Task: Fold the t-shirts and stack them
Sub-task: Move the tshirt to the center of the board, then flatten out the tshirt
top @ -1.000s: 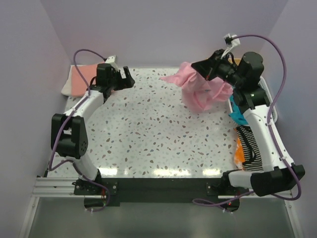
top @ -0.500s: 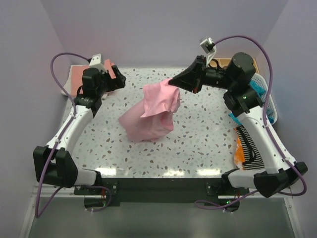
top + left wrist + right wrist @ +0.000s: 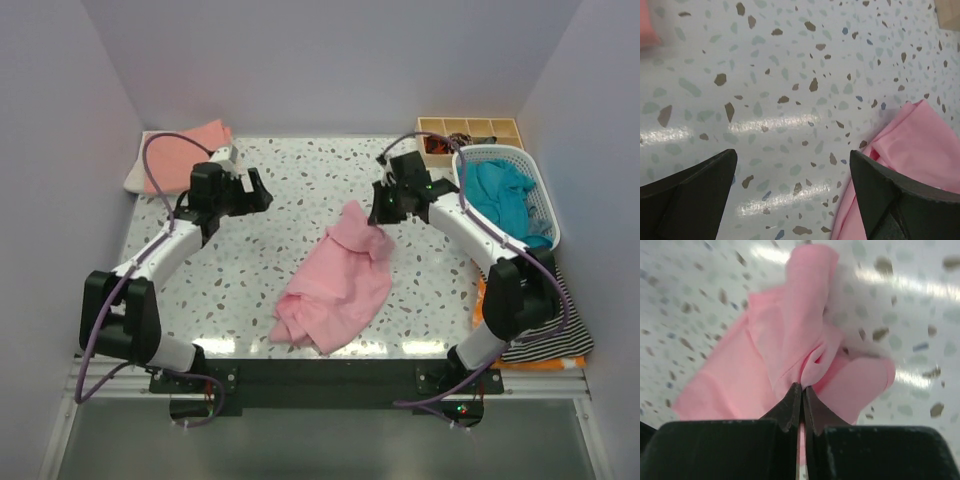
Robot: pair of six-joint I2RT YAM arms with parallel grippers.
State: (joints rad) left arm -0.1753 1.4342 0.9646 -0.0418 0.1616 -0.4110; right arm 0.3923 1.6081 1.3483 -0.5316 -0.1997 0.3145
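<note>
Speckled terrazzo table point(image 3: 250, 280) between lavender walls carries the work. The right gripper point(image 3: 801, 390) is pinched tight on a small ridge of the pink t-shirt point(image 3: 335, 285), at the garment's far end. From that pinch the cloth runs toward the near edge of the table and ends in a crumpled heap. The bite looks thin and seems to gather more than one layer, so a pull could let it slip out. It could also lift a bunch rather than a single hem, leaving the tee twisted instead of flat. The left gripper point(image 3: 792, 175) hangs with its jaws wide over bare table, holding nothing and well apart from the shirt. With no second hold, a tug by the right arm alone would likely drag the heap, perhaps toward the near edge. Just behind the right arm stands the white basket point(image 3: 545, 225) with the teal tee point(image 3: 500, 190), whose rim could snag a swinging sleeve.
</note>
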